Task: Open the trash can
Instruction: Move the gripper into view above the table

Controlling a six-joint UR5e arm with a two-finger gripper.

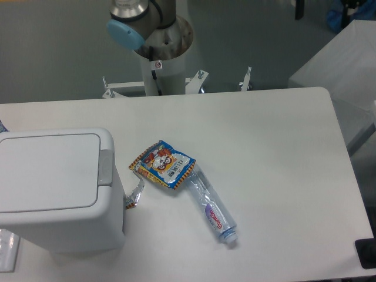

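Trash can (56, 188) is sitting lid-shut, left edge cropped; arm (147, 26) is showing only its base and, at the top right edge, gripper fingertips.

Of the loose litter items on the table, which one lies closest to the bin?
The crumpled silver wrapper, right against the trash can wall. The colourful snack packet and the plastic bottle lie farther right.

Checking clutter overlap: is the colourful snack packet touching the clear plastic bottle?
Touching. The fixed camera shows the colourful snack packet lying over the upper end of the clear plastic bottle, with no gap between them.
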